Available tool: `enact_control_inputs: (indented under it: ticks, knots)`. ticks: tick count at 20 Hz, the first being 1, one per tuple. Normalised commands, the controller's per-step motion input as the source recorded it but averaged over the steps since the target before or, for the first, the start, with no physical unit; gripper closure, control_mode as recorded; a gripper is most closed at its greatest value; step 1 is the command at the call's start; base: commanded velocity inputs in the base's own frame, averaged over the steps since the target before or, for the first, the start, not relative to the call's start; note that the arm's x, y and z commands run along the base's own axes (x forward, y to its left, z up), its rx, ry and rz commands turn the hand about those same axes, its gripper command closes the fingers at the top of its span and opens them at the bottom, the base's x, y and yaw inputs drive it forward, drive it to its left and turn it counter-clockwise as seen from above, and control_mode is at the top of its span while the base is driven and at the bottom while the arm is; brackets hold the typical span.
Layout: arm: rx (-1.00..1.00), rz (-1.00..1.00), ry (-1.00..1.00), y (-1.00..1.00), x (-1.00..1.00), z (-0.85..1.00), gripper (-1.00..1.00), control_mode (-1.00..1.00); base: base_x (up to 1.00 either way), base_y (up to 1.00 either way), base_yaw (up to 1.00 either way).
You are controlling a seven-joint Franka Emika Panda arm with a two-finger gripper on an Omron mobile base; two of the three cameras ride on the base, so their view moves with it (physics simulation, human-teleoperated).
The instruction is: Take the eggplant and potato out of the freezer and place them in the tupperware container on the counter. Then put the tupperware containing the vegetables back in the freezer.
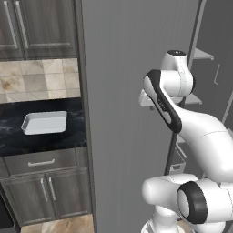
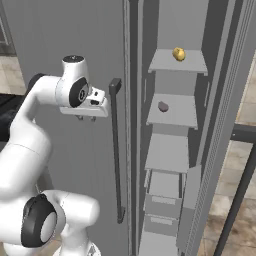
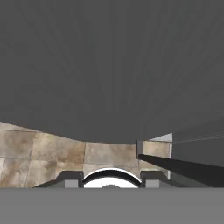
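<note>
Eggplant (image 2: 163, 106) likely the nearer target for the first fetch. Gripper (image 2: 86, 119) pointing downward, fingers partway apart with nothing between them, hanging outside the freezer (image 2: 176, 150), left of its open compartment, in front of the closed ribbed panel and just beside the top of that panel's dark bar handle (image 2: 115, 150)

Judged step: bringing the hand round into the freezer for the first vegetable. To do it well:
- Lift clear of the bar handle before swinging right, to keep fingers and wrist from catching its top end
- Turn the hand from downward to facing into the freezer, given the little room under the shelf above for a drop from overhead
- Widen the fingers before entering; present gap probably too narrow for the plump body
- Approach low along the shelf and close gently across the short width of the eggplant, guarding against a roll or a squirt out of the grip
- Withdraw straight out of the freezer before turning

Inside the freezer: eggplant small and dark, toward the left of the second shelf down; potato (image 2: 178, 53) on the shelf above, near its middle

Further out, left of the freezer: tupperware container (image 1: 44, 123) lying empty on the counter (image 1: 13, 136), well apart from the freezer opening, so plan for a long carry, possibly with a drive of the base
</note>
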Motion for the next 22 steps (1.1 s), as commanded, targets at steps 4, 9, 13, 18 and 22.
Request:
enact_control_inputs:
  ticks: [4, 9, 13, 18, 22]
  knots:
    - [0.00, 0.00, 0.00, 0.01, -0.06, 0.00, -1.00, -1.00, 0.00, 0.00, 0.00]
    - [-0.03, 0.00, -0.07, 0.22, -0.34, 0.00, -1.00, -1.00, 0.00, 0.00, 0.00]
    - [-0.04, 0.00, -0.01, 0.29, -0.41, 0.13, -1.00, -1.00, 0.00, 0.00, 0.00]
    - [-0.04, 0.00, 0.00, 0.21, -0.45, 0.22, -1.00, -1.00, 0.00, 0.00, 0.00]
    - [0.00, -0.06, 0.01, 0.02, -0.48, 0.16, -1.00, -1.00, 0.00, 0.00, 0.00]
